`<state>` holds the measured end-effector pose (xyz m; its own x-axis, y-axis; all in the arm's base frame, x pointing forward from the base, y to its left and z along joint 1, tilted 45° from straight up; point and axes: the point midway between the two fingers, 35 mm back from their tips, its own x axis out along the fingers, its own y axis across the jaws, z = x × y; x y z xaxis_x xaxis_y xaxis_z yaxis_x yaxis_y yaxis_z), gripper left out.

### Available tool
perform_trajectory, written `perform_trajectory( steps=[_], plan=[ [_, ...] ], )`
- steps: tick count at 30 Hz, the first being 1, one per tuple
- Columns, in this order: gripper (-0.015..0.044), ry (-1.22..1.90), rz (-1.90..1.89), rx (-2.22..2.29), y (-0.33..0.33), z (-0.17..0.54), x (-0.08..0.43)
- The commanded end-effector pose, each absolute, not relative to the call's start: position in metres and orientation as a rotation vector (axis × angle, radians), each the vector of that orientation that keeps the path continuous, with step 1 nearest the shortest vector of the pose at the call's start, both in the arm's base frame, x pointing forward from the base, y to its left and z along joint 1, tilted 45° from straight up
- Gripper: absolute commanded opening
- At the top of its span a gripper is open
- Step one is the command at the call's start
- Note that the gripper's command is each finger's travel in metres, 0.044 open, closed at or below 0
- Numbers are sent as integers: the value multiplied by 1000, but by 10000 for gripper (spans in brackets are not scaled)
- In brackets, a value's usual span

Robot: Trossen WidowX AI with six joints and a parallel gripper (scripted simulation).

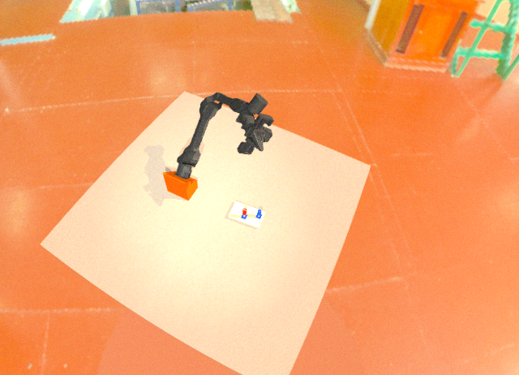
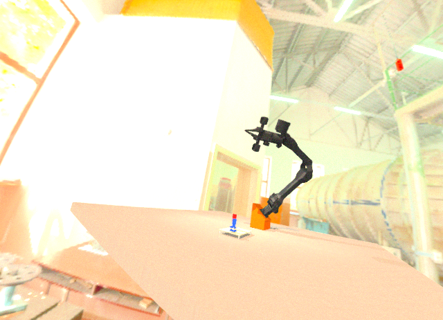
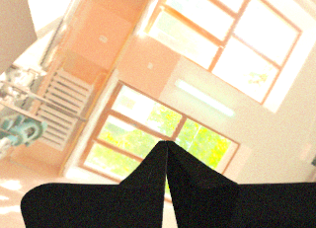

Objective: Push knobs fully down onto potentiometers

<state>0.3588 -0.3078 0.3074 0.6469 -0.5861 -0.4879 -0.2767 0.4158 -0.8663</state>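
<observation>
The white circuit board point(image 1: 250, 223) point(image 2: 243, 233) stands low on the table. A red knob point(image 1: 244, 211) point(image 2: 234, 216) is above a blue potentiometer point(image 1: 243, 217) near the board's middle. A blue knob point(image 1: 259, 212) is at the board's right end in the top view. In the exterior view the red and blue parts overlap in one column, so the gaps under the knobs cannot be told. My gripper point(image 1: 260, 148) point(image 2: 246, 130) point(image 3: 165, 147) is shut and empty, high above the table and far from the board, pointing roughly level. The wrist view does not show the board.
The arm's orange base point(image 1: 179, 187) point(image 2: 259, 218) stands on the pale table point(image 1: 188, 257) point(image 2: 304, 267), left of the board in the top view. Beyond the table are an orange cabinet point(image 1: 434, 31) and a green frame point(image 1: 482, 53).
</observation>
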Motion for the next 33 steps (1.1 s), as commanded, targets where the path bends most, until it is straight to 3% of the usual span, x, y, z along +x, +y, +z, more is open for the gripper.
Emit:
perform_trajectory(
  steps=[1, 33],
  plan=[
    [0, 912, -90, -1075, -295, 270, 373],
    [0, 1102, 668, -267, -162, 79, 378]
  ],
)
